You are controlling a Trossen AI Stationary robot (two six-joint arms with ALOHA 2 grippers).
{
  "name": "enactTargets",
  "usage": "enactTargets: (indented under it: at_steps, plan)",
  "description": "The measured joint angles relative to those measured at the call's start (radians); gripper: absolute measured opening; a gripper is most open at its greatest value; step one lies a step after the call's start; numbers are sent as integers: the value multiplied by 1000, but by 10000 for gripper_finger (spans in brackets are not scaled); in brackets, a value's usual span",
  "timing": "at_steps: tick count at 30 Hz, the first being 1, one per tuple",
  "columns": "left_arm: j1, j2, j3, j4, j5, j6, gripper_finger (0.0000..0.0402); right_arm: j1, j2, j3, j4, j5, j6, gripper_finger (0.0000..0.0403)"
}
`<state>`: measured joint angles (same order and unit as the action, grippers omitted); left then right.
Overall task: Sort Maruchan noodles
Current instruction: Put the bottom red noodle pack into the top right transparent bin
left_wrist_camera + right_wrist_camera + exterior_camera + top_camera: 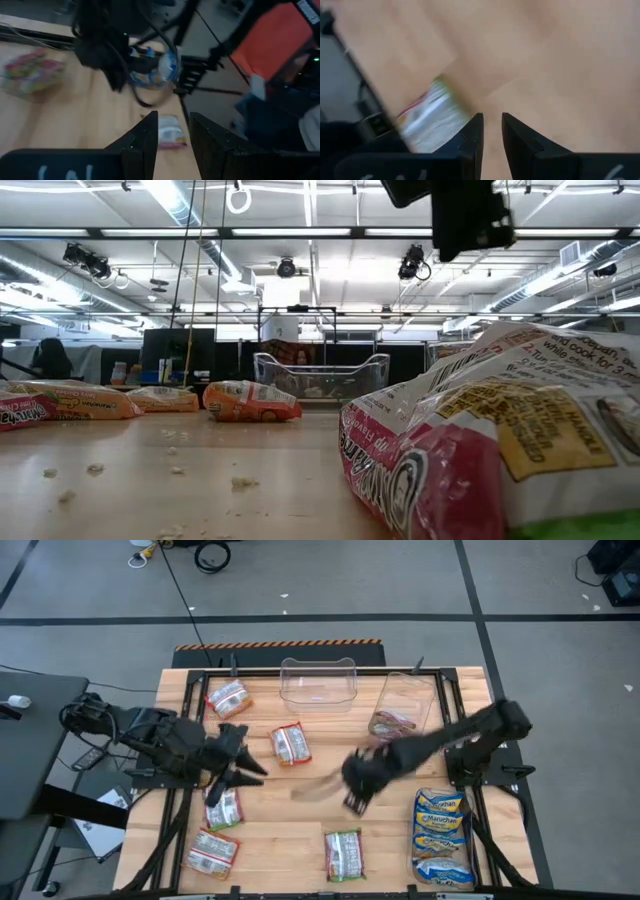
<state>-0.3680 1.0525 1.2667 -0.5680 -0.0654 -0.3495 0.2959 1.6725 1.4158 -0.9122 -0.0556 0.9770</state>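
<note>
Maruchan noodles packets lie scattered on the wooden table [300, 830]. Red-and-white ones [228, 698] [291, 743] [212, 852] lie on the left half, green-and-white ones [223, 808] [343, 854] nearer the front, and blue-and-yellow ones [441, 818] are stacked at the right. Another packet [394, 723] lies inside a clear bin. My left gripper [252, 752] hovers open between the left packets, holding nothing. In its wrist view a red-and-white packet [170, 132] lies beyond the fingers [145, 137]. My right gripper [355, 795] is over the bare middle, blurred, its fingers [472, 132] slightly apart and empty, with a blurred packet [427, 117] beside them.
Two clear plastic bins stand at the back, one upright [318, 680], the other [408, 700] to its right holding a packet. In the low view a packet [480, 450] fills the near right, others [250, 402] lie farther off, and crumbs dot the wood.
</note>
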Motion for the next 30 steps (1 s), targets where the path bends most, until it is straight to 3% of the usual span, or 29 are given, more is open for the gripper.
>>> enactTargets:
  at_steps: [8,11,15,19,26,30]
  plan:
    - [-149,0,-1,-43,1,-38,114,232,246,0,331,-175,352,75]
    - [-194,0,-1,-74,-1,-90,114,270,304,0,399,-138,437,75]
    - [-249,1,-1,-123,-14,-163,114,274,359,1,348,-111,459,75]
    - [-297,1,-1,-137,-44,-217,114,233,360,8,225,-79,357,75]
    - [-367,1,-1,-142,-135,-218,114,77,260,-5,38,266,111,75]
    - [-401,1,-1,-143,-197,-254,114,54,179,1,38,324,-66,75]
